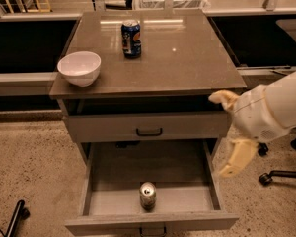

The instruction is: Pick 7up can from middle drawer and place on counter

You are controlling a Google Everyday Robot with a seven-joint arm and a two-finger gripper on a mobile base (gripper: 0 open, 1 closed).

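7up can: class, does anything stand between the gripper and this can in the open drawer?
Nothing visible does. The gripper hangs open to the right of the middle drawer; the 7up can stands alone near the drawer's front, uncovered from above.

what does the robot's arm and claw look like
The arm is a bulky, rounded, smooth white shell at the right edge of the view. Its claw, just right of the open middle drawer, has two pale cream-yellow fingers, blunt and paddle-shaped, set apart. No labels show.
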